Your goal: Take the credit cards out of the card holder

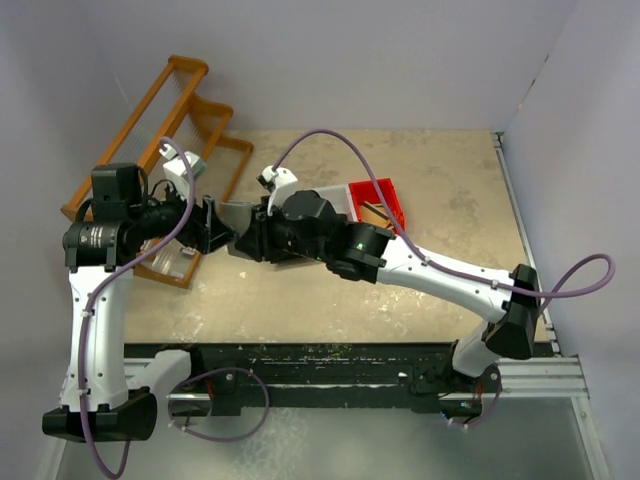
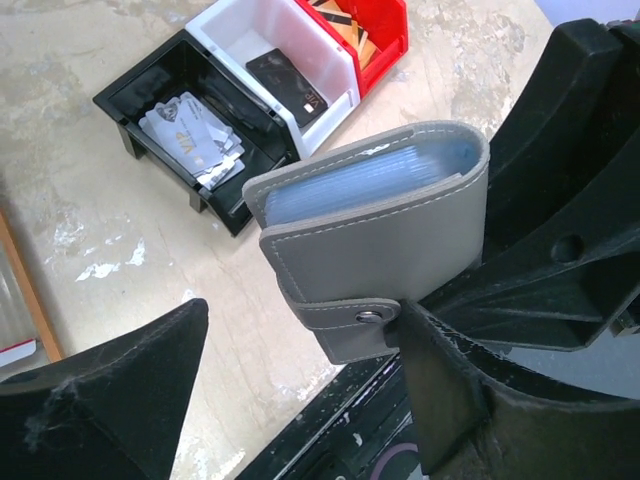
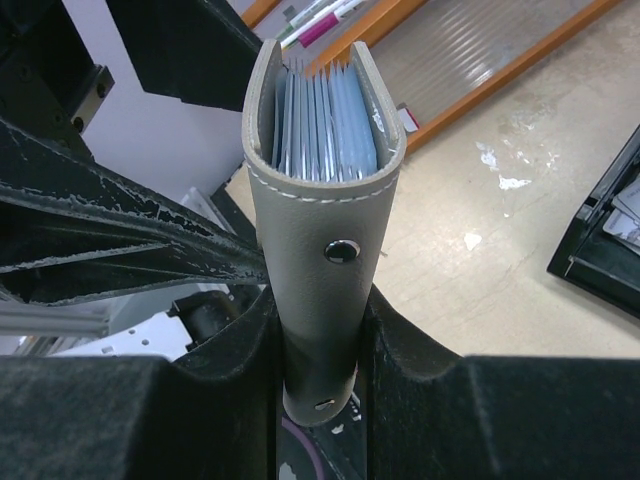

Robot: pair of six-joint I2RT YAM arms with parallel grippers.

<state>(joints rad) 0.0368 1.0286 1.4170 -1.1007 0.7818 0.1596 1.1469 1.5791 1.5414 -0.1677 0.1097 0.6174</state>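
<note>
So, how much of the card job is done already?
Some cards already lie in the black bin. Right now the right gripper pinches the grey card holder, and the open left gripper is beside it. Still to do: its strap looks snapped shut, with blue sleeves inside; whether they hold more cards, I cannot tell.
</note>
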